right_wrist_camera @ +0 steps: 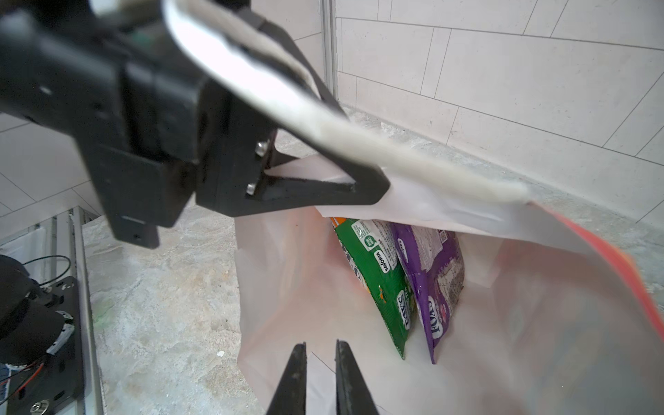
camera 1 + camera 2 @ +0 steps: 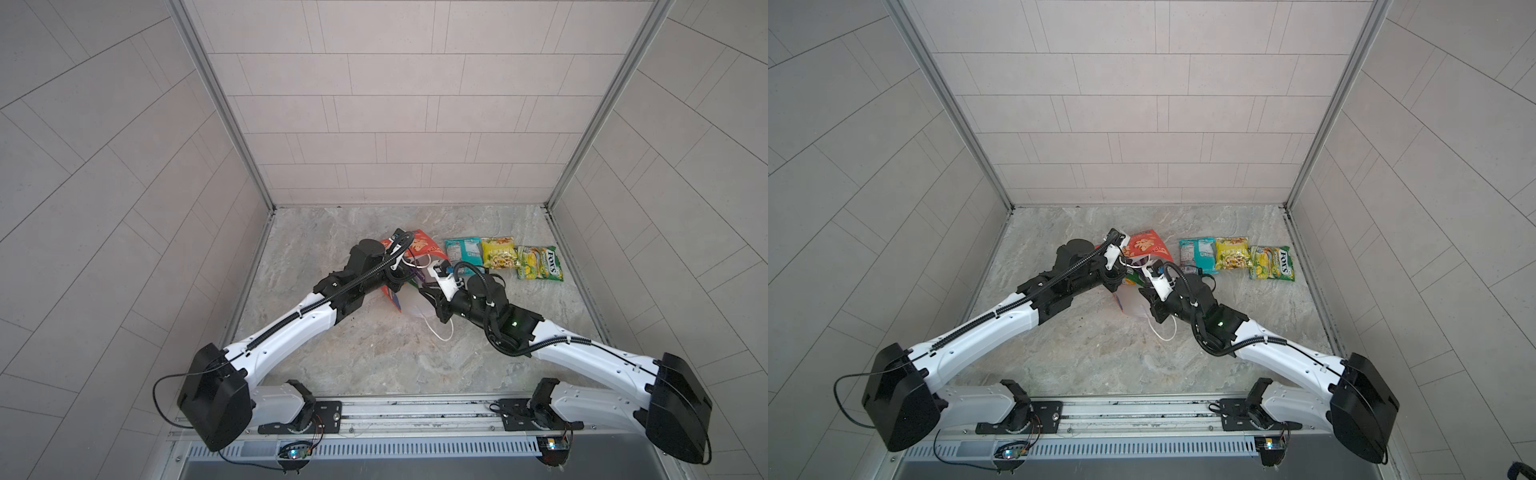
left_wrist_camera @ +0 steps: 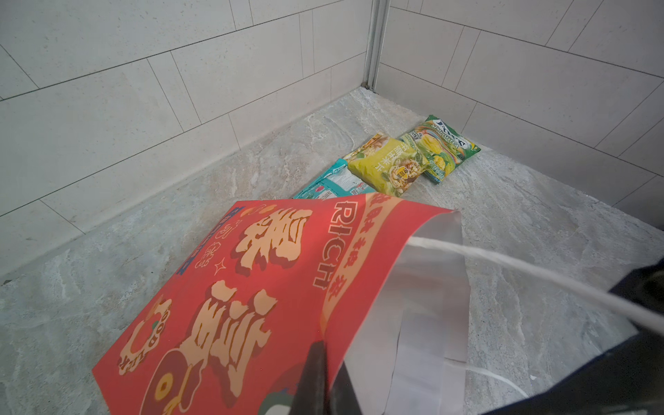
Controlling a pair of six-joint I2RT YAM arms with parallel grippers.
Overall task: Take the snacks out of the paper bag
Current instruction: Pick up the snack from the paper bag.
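The paper bag point(image 3: 251, 287) is red with gold characters, cream "RICH" and a blue edge strip, white inside, with white cord handles point(image 3: 539, 276). Its green packet point(image 1: 377, 273) and purple packet point(image 1: 431, 280) carry white "FOX'S". At its three o'clock: teal packet point(image 2: 461, 251), yellow packet point(image 2: 498, 252), green-yellow packet point(image 2: 540, 262). The counter point(image 2: 374, 353) is veined grey-beige

White shells, black joints and ribbed black cables point(image 2: 276, 330) are covering the left arm point(image 2: 293, 337) and right arm point(image 2: 590, 357); the right gripper point(image 1: 320, 344) is showing black tapered fingers point(image 1: 294, 381).

Two snacks point(image 1: 377, 273) sit side by side inside the paper bag point(image 2: 424, 249), three snacks point(image 2: 498, 252) in a row to its right.
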